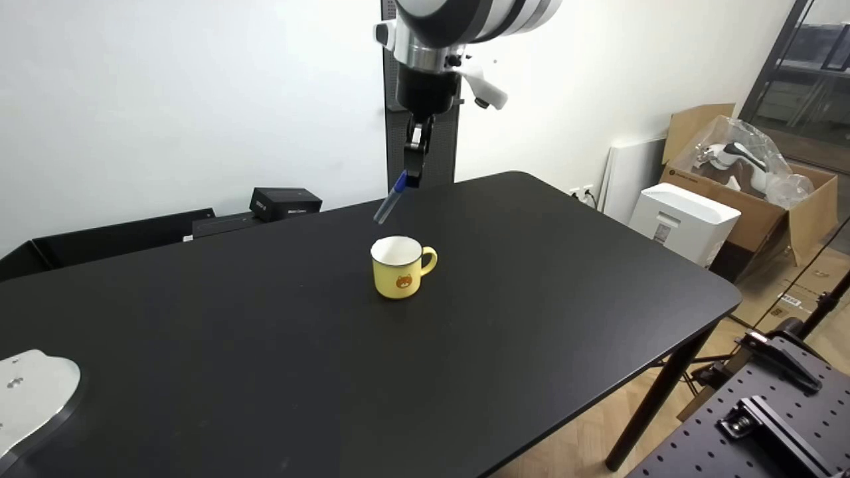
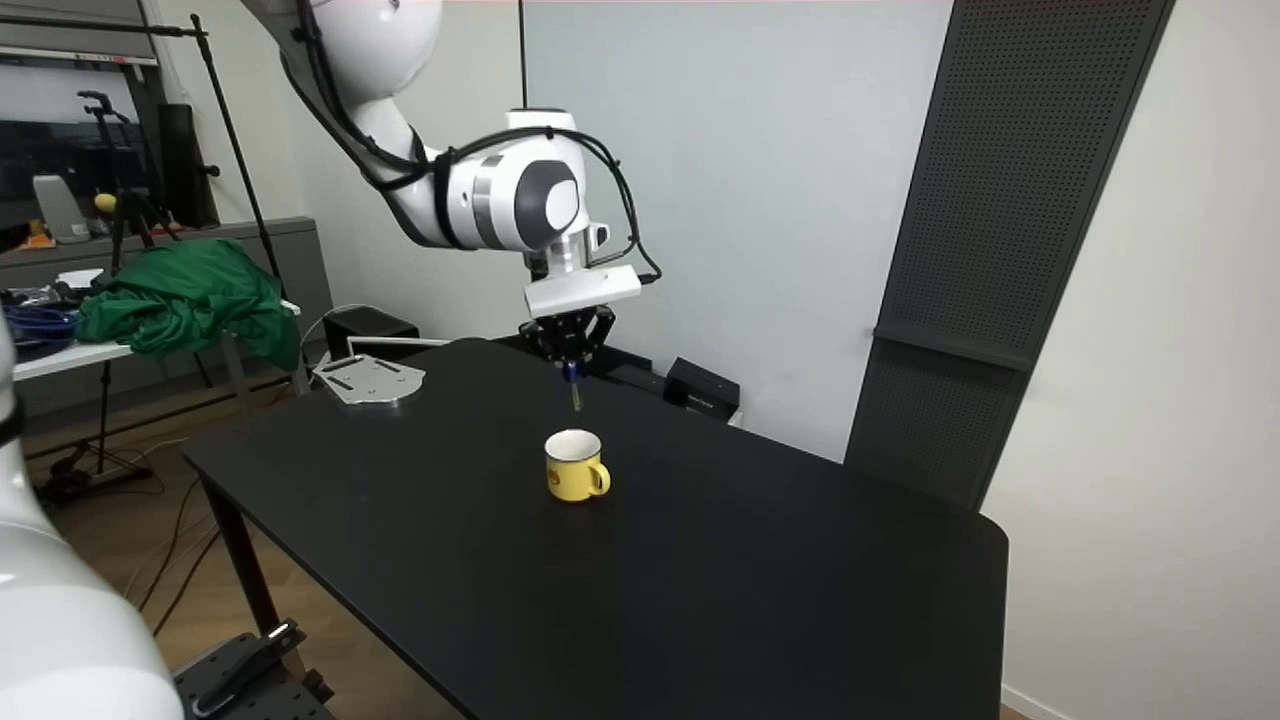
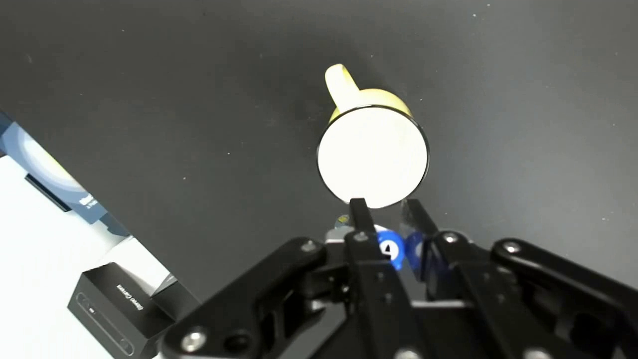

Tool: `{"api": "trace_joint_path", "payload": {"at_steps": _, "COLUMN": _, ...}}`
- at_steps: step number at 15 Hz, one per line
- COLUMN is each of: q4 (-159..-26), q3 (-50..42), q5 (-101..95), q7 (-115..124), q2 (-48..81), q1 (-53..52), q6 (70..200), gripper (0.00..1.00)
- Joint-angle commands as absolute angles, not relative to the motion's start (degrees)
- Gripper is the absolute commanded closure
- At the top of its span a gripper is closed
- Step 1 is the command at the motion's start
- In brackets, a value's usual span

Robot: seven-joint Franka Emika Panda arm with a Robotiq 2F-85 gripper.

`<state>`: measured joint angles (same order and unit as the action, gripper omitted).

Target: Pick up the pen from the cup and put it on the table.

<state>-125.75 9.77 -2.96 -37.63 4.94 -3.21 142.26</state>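
The yellow mug stands upright on the black table; it also shows in an exterior view and in the wrist view, where its white inside looks empty. My gripper is in the air above the table, near and higher than the mug. It is closed around the blue upper end of the pen. The pen hangs down, tilted in an exterior view, its lower end above the mug's rim level and clear of it. In the wrist view the pen's blue end lies between the fingers, partly hidden.
Black boxes line the table's back edge by the wall. A flat silver metal plate lies at one end of the table; it also shows in an exterior view. A tall dark perforated panel stands behind the arm.
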Motion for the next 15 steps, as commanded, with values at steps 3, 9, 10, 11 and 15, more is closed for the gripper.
{"api": "trace_joint_path", "payload": {"at_steps": 3, "q4": -131.61, "q3": 5.86, "q5": -0.59, "q7": -35.63, "q2": -3.03, "q1": -2.58, "q6": 146.01, "gripper": 0.95}}
{"api": "trace_joint_path", "payload": {"at_steps": 9, "q4": -133.77, "q3": 1.80, "q5": 0.41, "q7": -35.37, "q2": -2.44, "q1": -1.56, "q6": 147.85, "gripper": 0.95}}
{"api": "trace_joint_path", "payload": {"at_steps": 10, "q4": -133.85, "q3": 1.47, "q5": 0.80, "q7": -35.62, "q2": -1.89, "q1": -1.52, "q6": 147.76, "gripper": 0.95}}
{"api": "trace_joint_path", "payload": {"at_steps": 11, "q4": -133.74, "q3": 1.24, "q5": 1.10, "q7": -35.79, "q2": -0.95, "q1": -1.47, "q6": 148.05, "gripper": 0.95}}
{"api": "trace_joint_path", "payload": {"at_steps": 15, "q4": -132.41, "q3": 1.06, "q5": 4.38, "q7": -37.59, "q2": 3.16, "q1": -1.01, "q6": 148.93, "gripper": 0.95}}
